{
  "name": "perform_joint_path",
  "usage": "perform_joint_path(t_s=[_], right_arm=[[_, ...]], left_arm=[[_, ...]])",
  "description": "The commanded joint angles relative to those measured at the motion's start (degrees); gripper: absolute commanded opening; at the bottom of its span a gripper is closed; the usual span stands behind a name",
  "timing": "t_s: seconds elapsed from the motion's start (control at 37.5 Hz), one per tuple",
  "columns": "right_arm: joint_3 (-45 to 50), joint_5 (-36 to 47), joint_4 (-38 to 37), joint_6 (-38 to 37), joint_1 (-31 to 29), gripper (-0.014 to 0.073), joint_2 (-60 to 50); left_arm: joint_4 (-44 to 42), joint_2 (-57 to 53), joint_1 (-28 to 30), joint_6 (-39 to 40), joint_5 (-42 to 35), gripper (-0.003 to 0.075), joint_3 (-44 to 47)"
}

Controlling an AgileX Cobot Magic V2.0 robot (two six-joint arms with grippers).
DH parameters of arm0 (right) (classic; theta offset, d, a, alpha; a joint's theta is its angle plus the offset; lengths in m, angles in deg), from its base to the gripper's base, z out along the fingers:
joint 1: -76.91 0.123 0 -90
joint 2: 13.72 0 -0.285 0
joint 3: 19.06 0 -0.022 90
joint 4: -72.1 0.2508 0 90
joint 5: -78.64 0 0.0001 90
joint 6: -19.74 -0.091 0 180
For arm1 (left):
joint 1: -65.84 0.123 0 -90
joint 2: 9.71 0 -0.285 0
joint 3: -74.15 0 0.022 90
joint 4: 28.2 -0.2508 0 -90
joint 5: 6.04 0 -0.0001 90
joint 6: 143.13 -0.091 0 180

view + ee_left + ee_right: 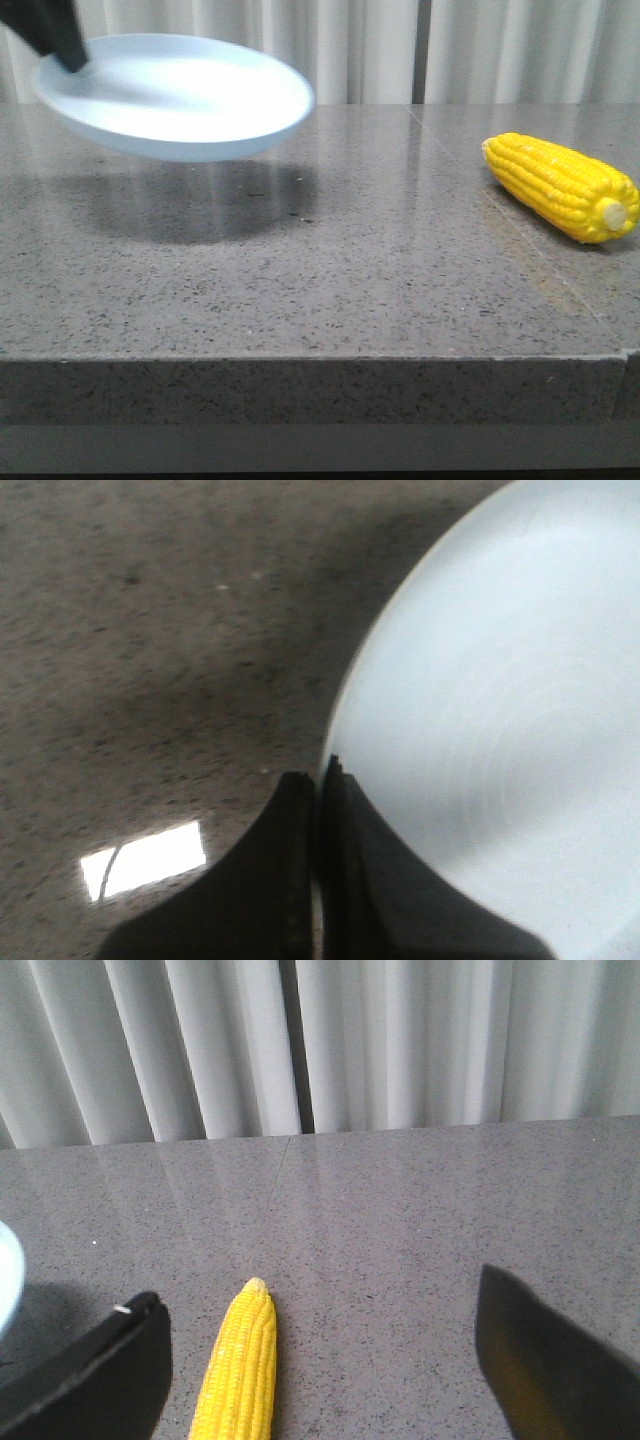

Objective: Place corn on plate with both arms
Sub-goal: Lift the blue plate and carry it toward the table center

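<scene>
The pale blue-white plate (175, 95) hangs tilted above the table at the back left, casting a shadow below. My left gripper (318, 780) is shut on the plate's rim (345, 710); in the front view only a dark fragment of it (55, 30) shows at the plate's left edge. The yellow corn (562, 185) lies on the table at the right, pale stub end toward the front. In the right wrist view the corn (240, 1370) lies between my open right gripper's (315, 1360) fingers, nearer one of them (100, 1380). The right gripper is empty.
The grey speckled stone table (330, 280) has its front edge close to the camera. A seam (520, 250) runs through the top near the corn. White curtains (450, 50) hang behind the table.
</scene>
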Motion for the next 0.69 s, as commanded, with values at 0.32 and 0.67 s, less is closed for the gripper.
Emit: perform_joint_path(t_s=[0.32,0.67], right_arm=[[-1.82,4.32,0.04,0.41,-0.30,0.0642,0.77],[-1.82,4.32,0.04,0.41,-0.30,0.0642,0.77]], left_arm=[[3.73,5.81,-6.90,-0.09,-4.50,-0.0020,-2.01],[3.94,6.79,-6.79,-0.09,-4.68,0.0192,-2.27]])
